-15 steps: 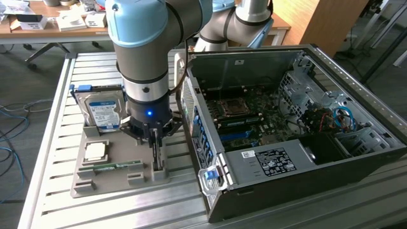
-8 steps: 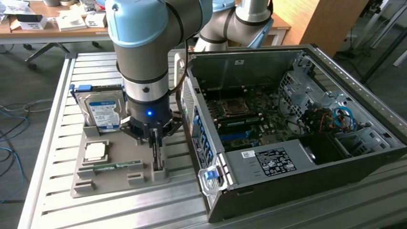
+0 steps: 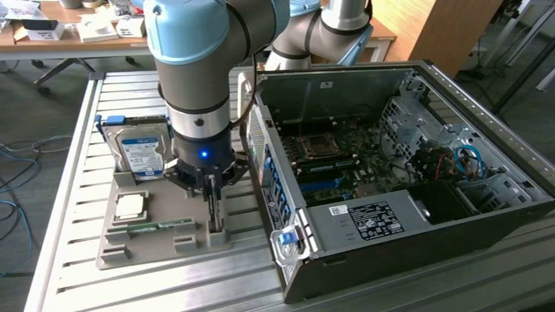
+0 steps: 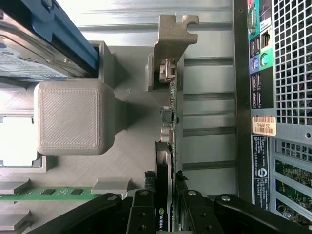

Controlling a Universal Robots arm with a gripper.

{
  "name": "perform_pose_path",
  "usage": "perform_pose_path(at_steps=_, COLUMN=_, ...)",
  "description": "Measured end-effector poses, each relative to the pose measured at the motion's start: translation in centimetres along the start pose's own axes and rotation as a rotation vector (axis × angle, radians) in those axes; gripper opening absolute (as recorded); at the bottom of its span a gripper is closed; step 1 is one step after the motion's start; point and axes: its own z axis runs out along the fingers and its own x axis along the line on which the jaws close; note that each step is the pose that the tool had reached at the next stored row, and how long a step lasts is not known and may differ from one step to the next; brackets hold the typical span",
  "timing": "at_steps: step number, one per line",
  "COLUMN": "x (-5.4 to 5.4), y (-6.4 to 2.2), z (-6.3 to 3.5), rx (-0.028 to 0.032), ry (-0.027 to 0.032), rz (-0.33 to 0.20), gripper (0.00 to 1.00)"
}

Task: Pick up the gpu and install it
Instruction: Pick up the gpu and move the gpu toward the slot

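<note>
While gripper clamps gpu, hard drive, computer case flanking

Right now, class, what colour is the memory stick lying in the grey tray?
Green. The memory stick shows best in the exterior view.

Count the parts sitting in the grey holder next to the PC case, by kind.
Hard drive: 1
Processor chip: 1
Memory stick: 1
Graphics card: 1, standing on edge with the gripper closed on it
Total: 4
</note>
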Motion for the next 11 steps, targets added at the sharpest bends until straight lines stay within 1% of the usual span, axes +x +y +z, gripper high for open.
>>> perform_pose_path(at_steps=4, x=0.0, y=0.01, z=-0.22, rx=-0.0004, ry=0.0000, rz=-0.005, gripper=0.26)
perform_pose_path(at_steps=7, x=0.0, y=0.03, z=-0.73, rx=-0.0001, ry=0.0003, rz=-0.006, gripper=0.26)
perform_pose_path(at_steps=11, x=0.0, y=0.07, z=-1.66, rx=-0.0002, ry=0.0003, rz=-0.006, gripper=0.26)
